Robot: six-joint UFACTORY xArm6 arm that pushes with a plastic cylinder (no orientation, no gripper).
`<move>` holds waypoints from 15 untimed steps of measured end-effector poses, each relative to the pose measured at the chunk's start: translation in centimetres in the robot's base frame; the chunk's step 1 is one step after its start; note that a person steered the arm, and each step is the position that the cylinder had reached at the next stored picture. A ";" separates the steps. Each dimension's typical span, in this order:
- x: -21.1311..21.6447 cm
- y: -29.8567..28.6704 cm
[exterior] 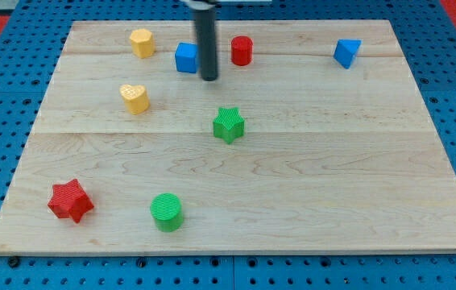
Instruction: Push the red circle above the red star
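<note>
Resting nearest the view's bottom edge, a green cylindrical plastic block and a red star-shaped plastic block are seen on the pale wooden board; the red star is set close to the board's bottom-left corner, with little margin on its left. Further up, a green star-shaped block is found near the board's middle, and a yellow heart-shaped block lies toward the view's left. The band between these and the lower pair is left bare, as is the whole right half below the top row.

In the far row, a yellow block of roughly hexagonal form, a blue cube-like block, the red circle (a short red cylinder), and a blue wedge-like block are ranged along the top. No claw is fitted; the arm ends in a dark rod, and my tip is placed between the blue cube and the red circle, slightly below both, touching neither so far as can be told.

The red circle is judged far from its goal above the red star. A long diagonal push toward the lower left is called for, and the blue cube, yellow heart and green star may obstruct that path.
</note>
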State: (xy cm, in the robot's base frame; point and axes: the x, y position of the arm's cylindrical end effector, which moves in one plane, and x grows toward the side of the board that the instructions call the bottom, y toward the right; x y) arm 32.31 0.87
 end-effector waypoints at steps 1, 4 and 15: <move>-3.5 9.0; -5.8 -2.9; 10.3 -16.3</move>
State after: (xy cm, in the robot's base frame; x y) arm 42.63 -15.41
